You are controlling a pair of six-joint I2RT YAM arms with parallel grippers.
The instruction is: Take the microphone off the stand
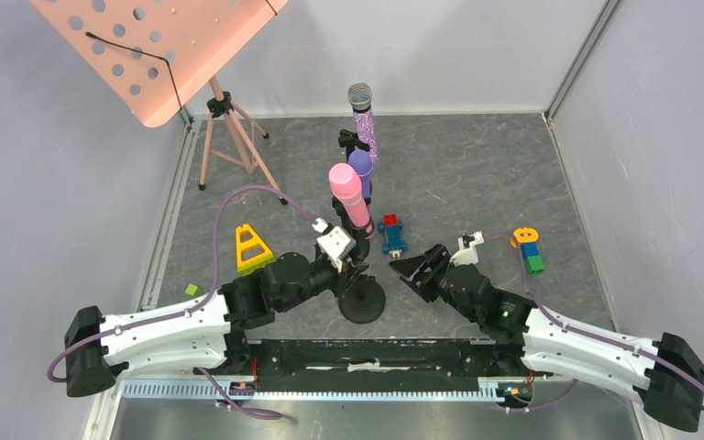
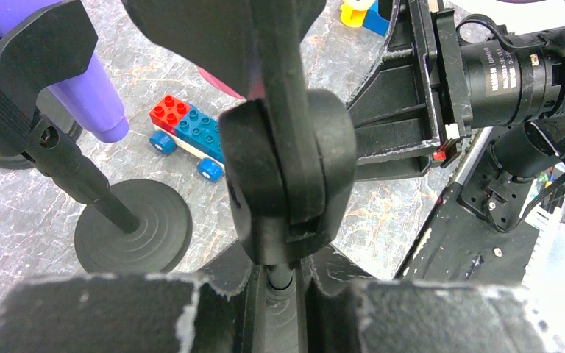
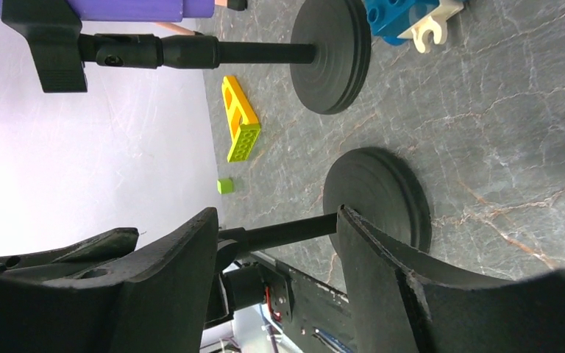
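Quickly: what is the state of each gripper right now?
Left gripper: closed on the near microphone stand.
Right gripper: open, holding nothing.

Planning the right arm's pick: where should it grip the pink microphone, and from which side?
Grip the pink microphone by its upper shaft, from its right. It stands head-up; the left tool is shut on the stand below, on the left, and the purple microphone crowds the far side. The open right tool faces the free side.
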